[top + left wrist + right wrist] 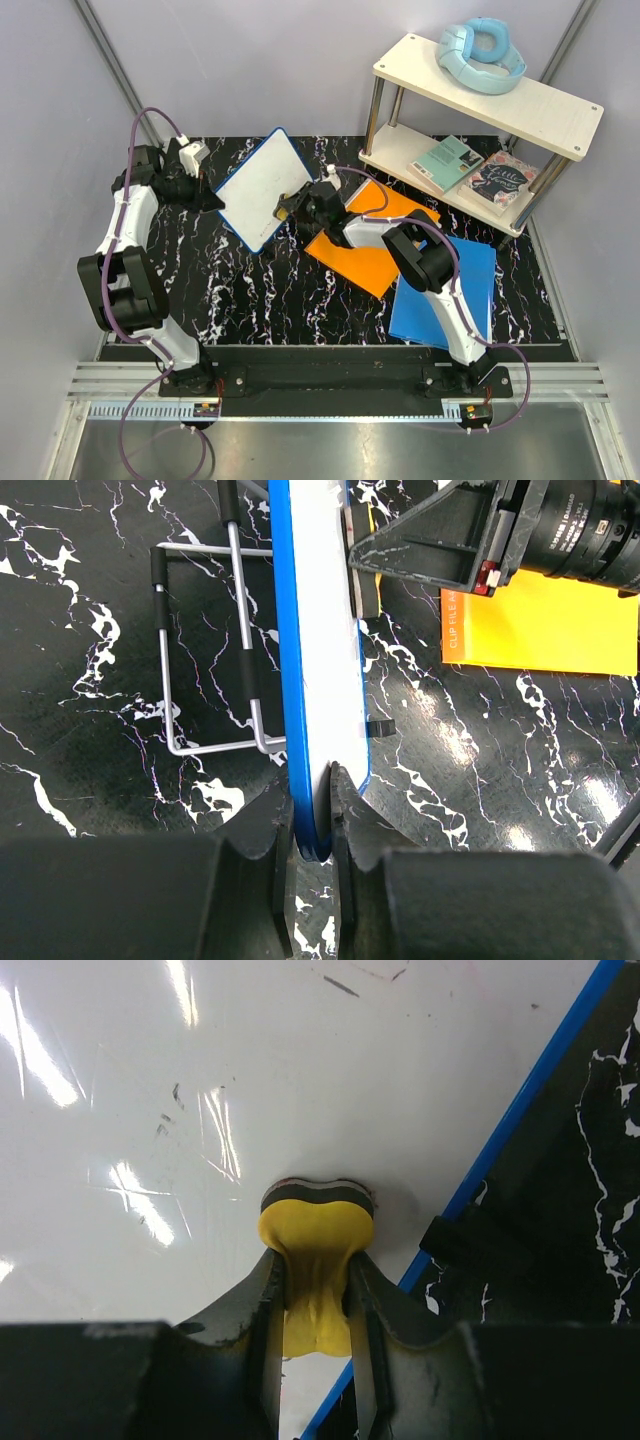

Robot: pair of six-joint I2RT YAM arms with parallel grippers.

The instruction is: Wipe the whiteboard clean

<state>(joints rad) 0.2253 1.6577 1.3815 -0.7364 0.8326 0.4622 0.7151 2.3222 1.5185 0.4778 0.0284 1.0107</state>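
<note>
The whiteboard [260, 188], white with a thin blue frame, stands tilted on the black marble table. My left gripper [212, 200] is shut on its left edge; the left wrist view shows the blue frame [305, 680] edge-on between the jaws. My right gripper [290, 208] is shut on a yellow eraser [318, 1260] and presses its dark pad against the board's white face [200, 1110] near the blue edge. Only faint marker specks show on the board.
A wire stand [205, 650] lies behind the board. An orange folder [375, 240] and a blue folder [445, 290] lie under my right arm. A two-tier shelf [480, 130] with a puffy light blue ring and books stands at the back right.
</note>
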